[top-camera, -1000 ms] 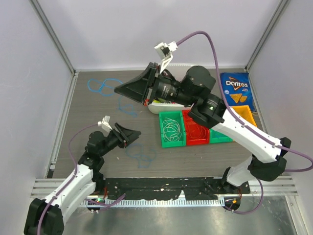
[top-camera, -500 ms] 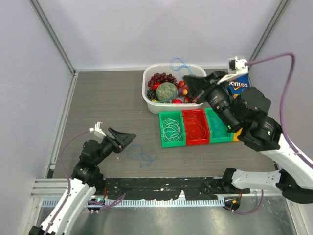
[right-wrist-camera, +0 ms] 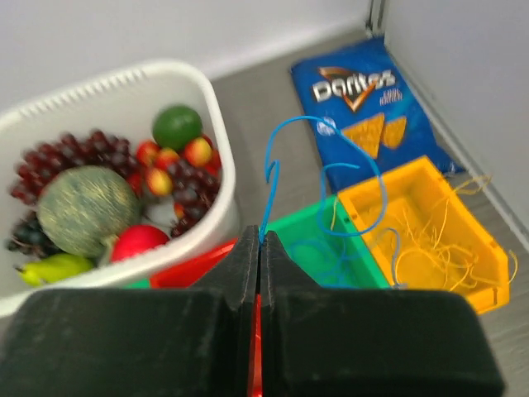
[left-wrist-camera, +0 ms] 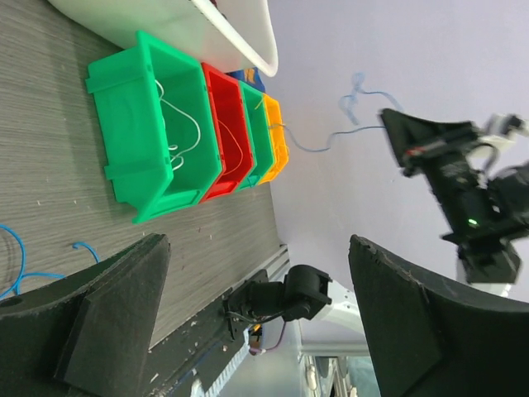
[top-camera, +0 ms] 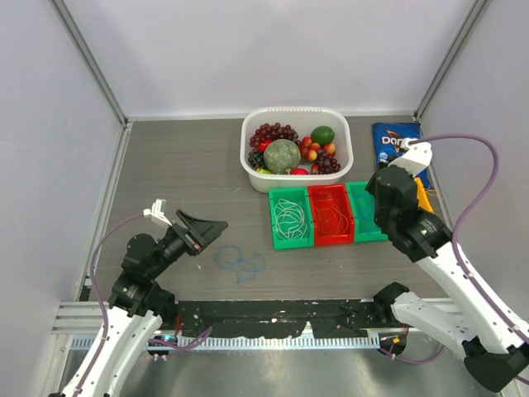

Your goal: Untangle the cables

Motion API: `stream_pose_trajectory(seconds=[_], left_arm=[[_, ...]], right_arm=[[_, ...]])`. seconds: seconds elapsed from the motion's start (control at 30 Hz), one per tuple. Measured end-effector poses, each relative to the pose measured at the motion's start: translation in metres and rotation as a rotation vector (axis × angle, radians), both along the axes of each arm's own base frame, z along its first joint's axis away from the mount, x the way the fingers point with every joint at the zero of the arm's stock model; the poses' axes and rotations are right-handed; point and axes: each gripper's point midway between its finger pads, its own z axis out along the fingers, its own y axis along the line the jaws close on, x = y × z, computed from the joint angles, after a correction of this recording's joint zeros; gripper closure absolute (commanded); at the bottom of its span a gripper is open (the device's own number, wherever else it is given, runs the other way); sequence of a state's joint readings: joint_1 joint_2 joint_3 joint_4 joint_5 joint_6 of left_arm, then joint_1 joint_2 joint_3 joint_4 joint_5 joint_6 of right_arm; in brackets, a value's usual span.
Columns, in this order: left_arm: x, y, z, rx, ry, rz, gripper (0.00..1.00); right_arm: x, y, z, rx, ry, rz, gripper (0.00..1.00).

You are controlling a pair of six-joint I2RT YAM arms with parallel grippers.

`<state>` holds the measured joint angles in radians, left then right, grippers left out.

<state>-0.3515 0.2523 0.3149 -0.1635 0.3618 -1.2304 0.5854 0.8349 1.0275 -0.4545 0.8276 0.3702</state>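
Right wrist: thin blue cable [right-wrist-camera: 266, 207] curls up from the clamped pincer [right-wrist-camera: 259, 241].

Dark wood-grain bench [top-camera: 182, 174]. On it: white fruit tub [top-camera: 296, 112] at rear centre; four bins [top-camera: 331, 240] side by side just before it; chip bag [top-camera: 395, 142] rear right; blue cable loops [top-camera: 240, 263] front left.

The top camera looked steeply down from behind the arm bases, taking in the whole table [top-camera: 182, 165]. The left wrist camera, rolled sideways, looked low across the tabletop past the left gripper [left-wrist-camera: 258, 244] toward the bins [left-wrist-camera: 124, 124] at upper left. The right wrist camera hung close above those same bins [right-wrist-camera: 384, 178], facing down.
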Motion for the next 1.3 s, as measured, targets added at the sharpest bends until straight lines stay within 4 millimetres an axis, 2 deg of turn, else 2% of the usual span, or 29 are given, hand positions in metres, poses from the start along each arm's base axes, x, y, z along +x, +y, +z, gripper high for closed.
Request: stream_pose_trajectory(seconds=[0.13,0.23,0.3,0.47,0.6,0.8,1.0,1.03,1.1,1.23,1.3], left_arm=[[-0.006,0.002,0.007,0.001,-0.017,-0.006,0.06],[-0.012,0.004,0.012,-0.003,-0.034,-0.006,0.05],[-0.014,0.004,0.012,-0.003,-0.036,-0.006,0.05],[-0.015,0.005,0.008,0.005,-0.017,-0.006,0.05],[-0.014,0.005,0.004,0.011,0.002,-0.007,0.05],[-0.015,0.007,-0.005,0.031,0.046,0.009,0.07],[-0.01,0.015,-0.025,0.081,0.144,0.066,0.1],[-0.008,0.016,-0.03,0.094,0.168,0.075,0.1],[-0.006,0.018,-0.042,0.121,0.22,0.088,0.1],[-0.004,0.02,-0.064,0.174,0.305,0.097,0.11],[-0.004,0.02,-0.072,0.193,0.341,0.096,0.11]], right_arm=[[0.006,-0.007,-0.065,-0.015,0.132,-0.009,0.99],[0.006,-0.008,-0.093,-0.008,0.188,-0.008,0.99],[0.006,-0.007,-0.103,0.013,0.205,-0.005,0.99],[0.009,-0.004,-0.103,0.068,0.194,-0.004,0.99],[0.014,-0.011,-0.112,0.097,0.218,-0.047,0.99],[0.016,-0.031,-0.169,0.143,0.408,-0.129,0.99],[0.011,-0.033,-0.214,0.251,0.588,-0.127,0.99],[0.01,-0.032,-0.219,0.265,0.61,-0.124,0.98],[0.011,-0.033,-0.229,0.276,0.646,-0.121,0.88],[0.012,-0.033,-0.242,0.247,0.705,-0.1,0.58],[0.015,-0.032,-0.241,0.232,0.708,-0.085,0.5]])
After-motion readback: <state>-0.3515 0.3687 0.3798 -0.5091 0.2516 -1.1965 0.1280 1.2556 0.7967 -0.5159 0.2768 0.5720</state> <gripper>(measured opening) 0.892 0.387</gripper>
